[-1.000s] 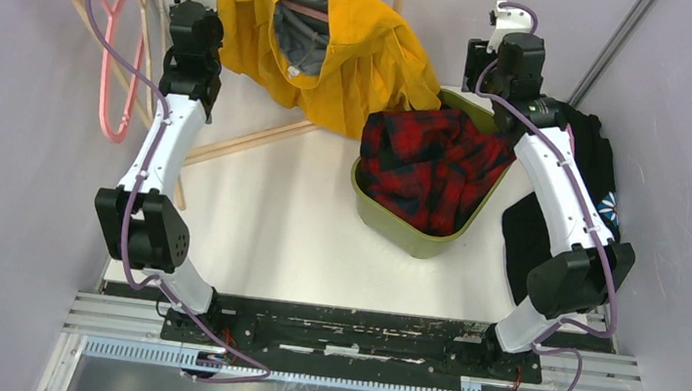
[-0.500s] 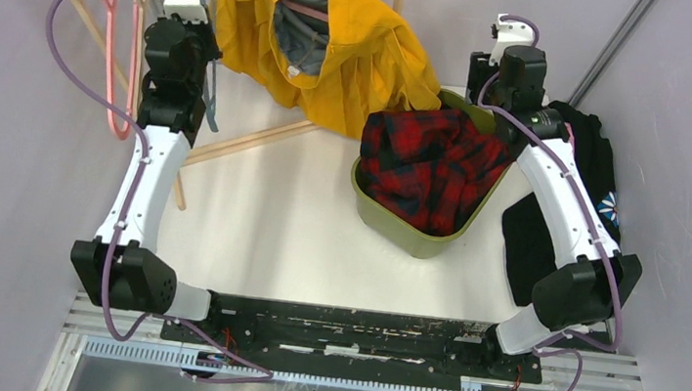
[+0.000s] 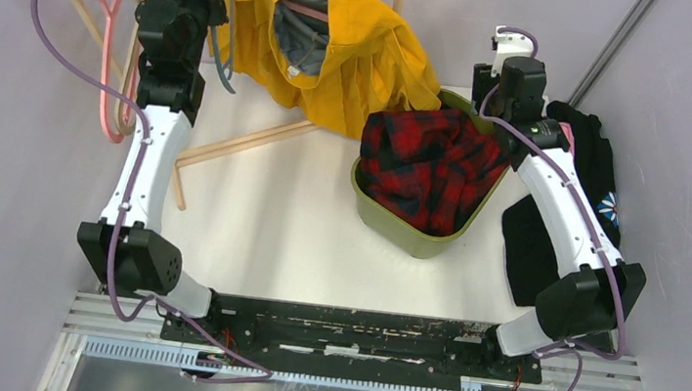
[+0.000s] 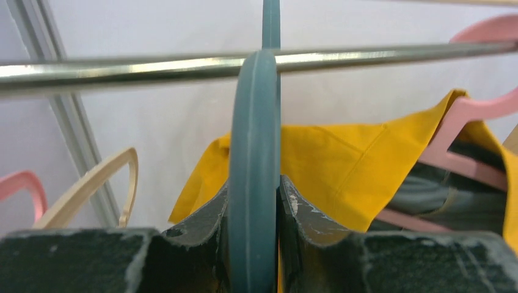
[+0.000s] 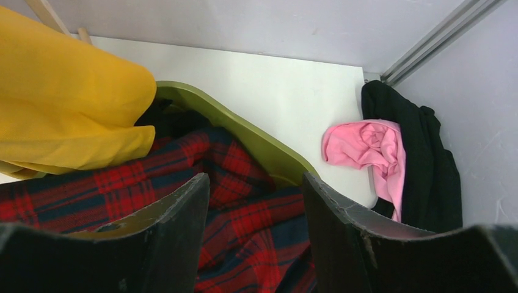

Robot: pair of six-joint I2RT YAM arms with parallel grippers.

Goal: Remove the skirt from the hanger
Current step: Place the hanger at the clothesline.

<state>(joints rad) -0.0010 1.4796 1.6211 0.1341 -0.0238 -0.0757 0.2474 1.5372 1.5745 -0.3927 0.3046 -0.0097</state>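
Skirt cloth in red plaid point(image 3: 430, 161) is lying bunched in the green basket point(image 3: 416, 241), directly below and beyond the jaws of the right gripper point(image 5: 255, 178), which are being held apart with nothing between them. Beyond those fingertips the basket's curved rim is bordering the plaid on the near side, while bare white table point(image 3: 271, 216) is being left free past the rim. To the right of the right jaws a pink cloth point(image 5: 366, 146) is lying against a black garment point(image 5: 421, 159) close to the wall edge. To their left, the hem of the yellow garment point(image 3: 366, 70) is hanging over the basket's far corner. A blue-grey hanger point(image 4: 253, 152) is being clamped edge-on between the jaws of the left gripper point(image 4: 253, 207), both fingers being pressed against its sides. Just above these jaws the hanger is crossing the metal rail point(image 4: 379, 56); whether it is resting on the rail cannot be told. Right of the left jaws a pink hanger point(image 4: 464, 113) is carrying the yellow garment, and left of them a beige hanger point(image 4: 91, 183) is hanging with open wall behind it.
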